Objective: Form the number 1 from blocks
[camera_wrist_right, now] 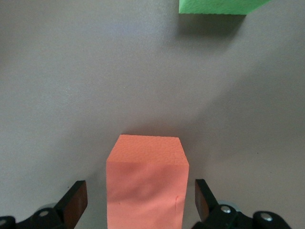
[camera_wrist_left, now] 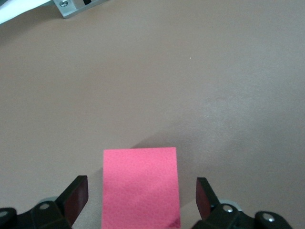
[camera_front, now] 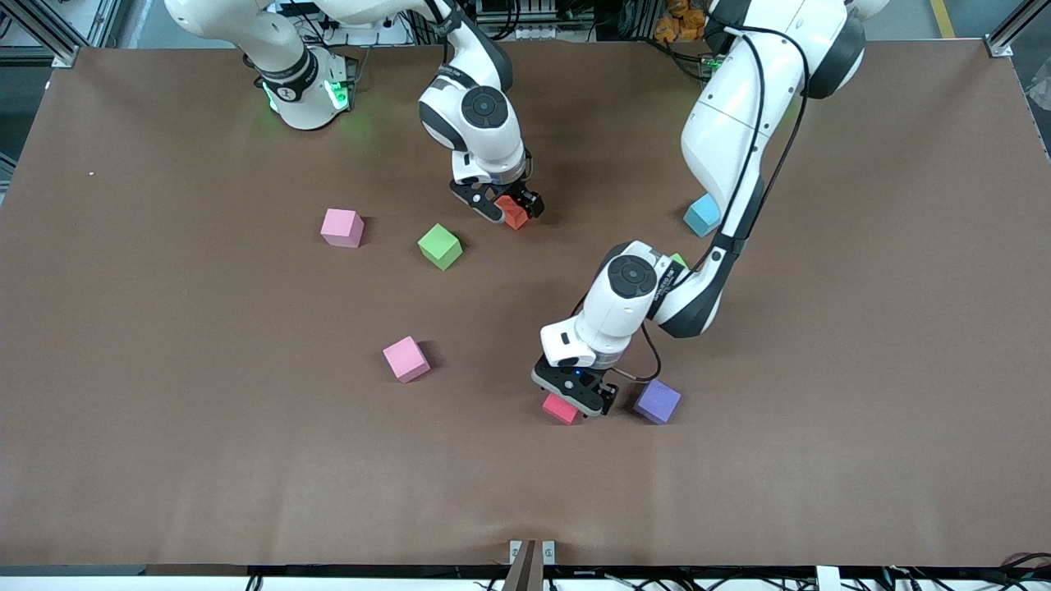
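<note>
A crimson red block (camera_front: 559,408) (camera_wrist_left: 139,186) lies on the table beside the purple cube. My left gripper (camera_front: 577,399) (camera_wrist_left: 141,196) is low around it, open, with a gap at each finger. My right gripper (camera_front: 507,207) (camera_wrist_right: 139,199) is open and straddles an orange block (camera_front: 516,213) (camera_wrist_right: 145,183) without touching it. A green block (camera_front: 440,245) (camera_wrist_right: 217,6) lies nearer the front camera than the orange one, toward the right arm's end. Another green block (camera_front: 678,260) peeks out from under the left arm. A bright pink block (camera_front: 406,359) lies apart.
A paler pink cube (camera_front: 342,227) sits toward the right arm's end, beside the green block. A light blue cube (camera_front: 702,215) is partly covered by the left arm. A purple cube (camera_front: 657,400) lies close beside my left gripper. The brown table (camera_front: 862,369) spreads wide.
</note>
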